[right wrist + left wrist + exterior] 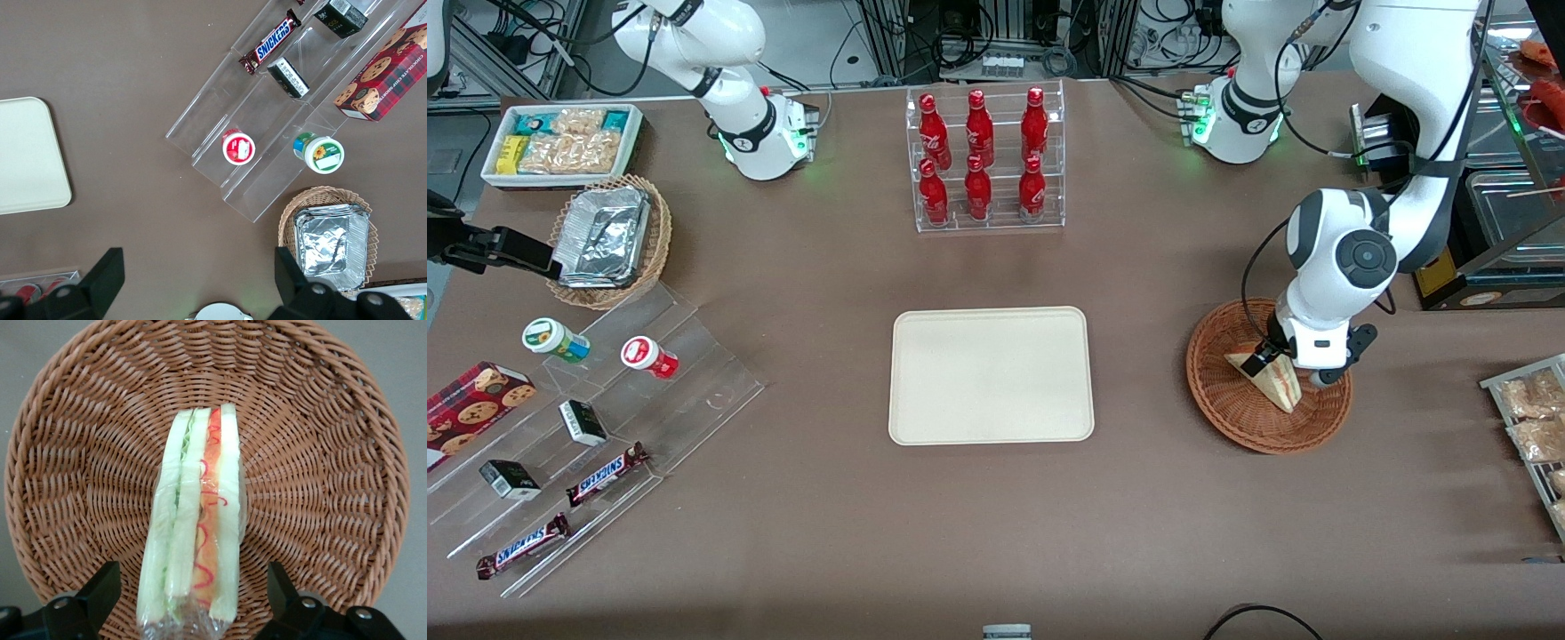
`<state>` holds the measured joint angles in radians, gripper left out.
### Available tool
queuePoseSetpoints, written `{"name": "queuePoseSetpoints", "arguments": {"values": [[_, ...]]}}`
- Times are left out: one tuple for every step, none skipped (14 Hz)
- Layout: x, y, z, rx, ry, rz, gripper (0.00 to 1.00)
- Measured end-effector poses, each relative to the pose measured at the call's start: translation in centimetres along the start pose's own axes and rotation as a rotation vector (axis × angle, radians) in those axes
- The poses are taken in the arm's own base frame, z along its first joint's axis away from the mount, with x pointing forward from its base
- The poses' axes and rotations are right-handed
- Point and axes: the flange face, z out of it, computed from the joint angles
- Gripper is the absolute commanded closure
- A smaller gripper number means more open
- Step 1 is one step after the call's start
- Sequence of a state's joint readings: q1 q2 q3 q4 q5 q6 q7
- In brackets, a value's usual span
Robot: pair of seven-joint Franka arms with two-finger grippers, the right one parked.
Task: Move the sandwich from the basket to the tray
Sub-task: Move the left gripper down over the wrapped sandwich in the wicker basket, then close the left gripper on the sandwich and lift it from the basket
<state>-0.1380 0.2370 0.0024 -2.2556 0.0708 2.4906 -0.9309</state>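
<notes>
The left arm's claw (pixel 1285 366) hangs above the round, reddish-brown woven wicker basket (pixel 1218 396), its two black fingers (pixel 93 593) spread open on either side of the triangular white-bread sandwich (pixel 197 520), not yet pressing it. The wedge stands on edge in clear film, red and green filling stripes facing up. It looks light, soft and easily crushed, and the wrap is probably slick; a gentle squeeze across the flat bread faces near the wedge's middle seems safest. The flat cream-white rectangular tray (pixel 991 374) waits on the brown surface (pixel 827 533), toward the parked arm's end.
</notes>
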Motion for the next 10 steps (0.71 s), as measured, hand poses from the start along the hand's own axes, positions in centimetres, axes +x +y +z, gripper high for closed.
{"name": "queuePoseSetpoints", "arguments": {"values": [[0.0, 0.0, 0.1, 0.0, 0.0, 0.0, 0.95], [0.0, 0.0, 0.1, 0.0, 0.0, 0.0, 0.96], [0.0, 0.0, 0.1, -0.001, 0.001, 0.0, 1.0], [0.0, 0.0, 0.0, -0.002, 0.002, 0.0, 1.0], [0.1, 0.1, 0.0, -0.004, 0.004, 0.0, 1.0], [0.1, 0.1, -0.2, -0.006, 0.006, 0.001, 1.0], [0.2, 0.2, -0.4, -0.009, 0.01, 0.002, 1.0], [0.3, 0.3, -0.7, -0.007, 0.016, 0.008, 1.0], [0.2, 0.2, -1.2, 0.008, 0.018, 0.022, 1.0], [0.1, 0.1, -2.0, 0.026, 0.019, 0.037, 1.0]]}}
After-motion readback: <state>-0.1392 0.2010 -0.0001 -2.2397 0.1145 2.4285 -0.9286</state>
